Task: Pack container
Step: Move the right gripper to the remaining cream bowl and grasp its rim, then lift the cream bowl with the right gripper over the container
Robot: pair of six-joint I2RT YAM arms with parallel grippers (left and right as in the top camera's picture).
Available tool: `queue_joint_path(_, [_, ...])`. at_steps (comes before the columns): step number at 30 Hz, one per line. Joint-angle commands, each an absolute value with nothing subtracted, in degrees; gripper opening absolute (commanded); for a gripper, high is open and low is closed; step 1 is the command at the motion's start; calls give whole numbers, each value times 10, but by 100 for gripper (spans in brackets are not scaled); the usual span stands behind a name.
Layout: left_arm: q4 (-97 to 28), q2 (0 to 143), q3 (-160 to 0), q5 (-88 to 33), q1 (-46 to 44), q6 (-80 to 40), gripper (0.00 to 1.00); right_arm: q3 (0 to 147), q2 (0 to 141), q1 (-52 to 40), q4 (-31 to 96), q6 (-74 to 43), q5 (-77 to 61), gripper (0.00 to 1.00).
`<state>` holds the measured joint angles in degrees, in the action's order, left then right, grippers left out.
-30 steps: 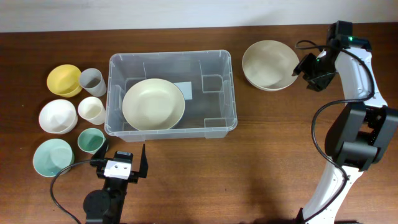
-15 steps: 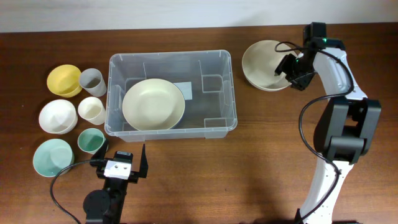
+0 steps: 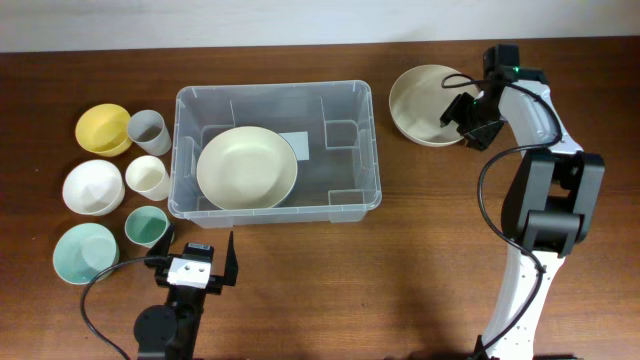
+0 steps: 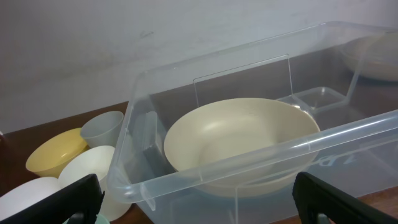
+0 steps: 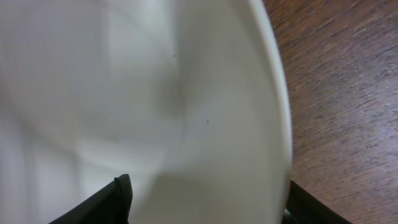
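The container (image 3: 276, 89) stands on the tabletop (image 3: 420, 250), left of centre, open side up. 1 cream bowl (image 3: 247, 167) sits upright in its left half, and a white label (image 3: 297, 146) shows on the base just beside it. A second cream bowl (image 3: 422, 100) rests on the tabletop near the container's far right corner, apart from it. The right gripper (image 3: 462, 118) is at this bowl's right rim; its wrist view is blurred but shows the jaws apart, with the bowl's inner surface between them. The left gripper (image 3: 196, 252) is near the container's front wall, jaws spread wide and holding nothing. 6 small vessels stand left of the container: yellow bowl (image 3: 103, 128), grey cup (image 3: 147, 131), white bowl (image 3: 92, 186), cream cup (image 3: 147, 178), teal bowl (image 3: 85, 252), teal cup (image 3: 147, 226).
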<state>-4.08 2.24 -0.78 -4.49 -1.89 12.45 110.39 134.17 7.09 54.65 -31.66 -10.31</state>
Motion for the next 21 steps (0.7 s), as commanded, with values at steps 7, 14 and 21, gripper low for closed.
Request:
queue_joint_path(7, [-43,20,-5,-47,-16,127,100,1099,1355,71,537,-325,-92,23])
queue_joint_path(14, [-43,20,-5,-47,-16,127,100,1099,1354,73,521,-335,-103,3])
queue_joint_path(21, [-43,20,-5,-47,-16,127,100,1100,1354,110,446,-335,-281,3])
